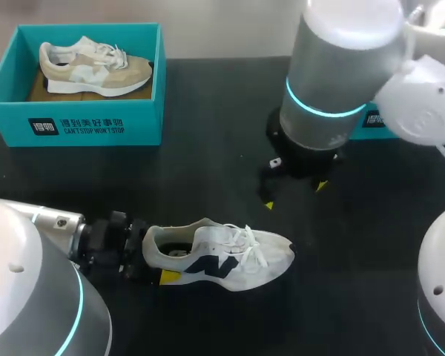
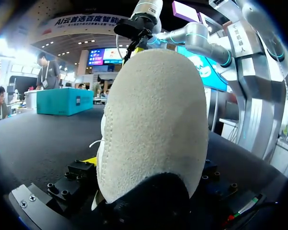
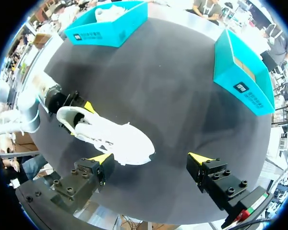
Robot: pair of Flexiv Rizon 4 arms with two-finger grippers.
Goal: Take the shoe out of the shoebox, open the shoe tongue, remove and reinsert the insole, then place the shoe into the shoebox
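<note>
Black table [image 1: 208, 178]: my left gripper [image 1: 154, 259] clamps the white shoe [image 1: 230, 256] by its heel; right gripper [image 3: 151, 159] hangs wide open, empty, above it.

A teal box [image 1: 74, 122] stands at the far left of the dark surface [image 1: 208, 111]. A beige sneaker [image 1: 96, 68] sits inside it.

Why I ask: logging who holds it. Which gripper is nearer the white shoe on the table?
Left. The left gripper clamps the heel of the shoe. The right gripper hangs open over the table beside the shoe, apart from it.
</note>
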